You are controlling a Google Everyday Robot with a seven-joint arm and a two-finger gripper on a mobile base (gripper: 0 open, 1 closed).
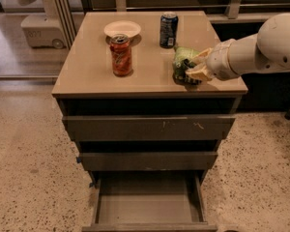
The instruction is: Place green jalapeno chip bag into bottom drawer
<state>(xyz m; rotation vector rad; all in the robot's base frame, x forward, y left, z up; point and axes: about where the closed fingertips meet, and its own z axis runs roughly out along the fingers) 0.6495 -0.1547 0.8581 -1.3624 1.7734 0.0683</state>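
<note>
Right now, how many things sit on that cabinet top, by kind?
Cans: 2 (red soda can, dark blue can)
Bowls: 1 (white bowl)
Chip bags: 1 (green chip bag, with the gripper at its side)
Total: 4

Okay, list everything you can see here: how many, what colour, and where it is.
green jalapeno chip bag: one, green, right side of the cabinet top
red soda can: one, red, upright, left of centre
dark blue can: one, dark blue, upright, at the back
bowl: one, white, behind the red soda can
upper drawer: one, grey-brown, scratched
middle drawer: one, grey-brown
bottom drawer: one, grey, pulled open
arm: one, white, from the right
gripper: one, cream, at the bag
</note>
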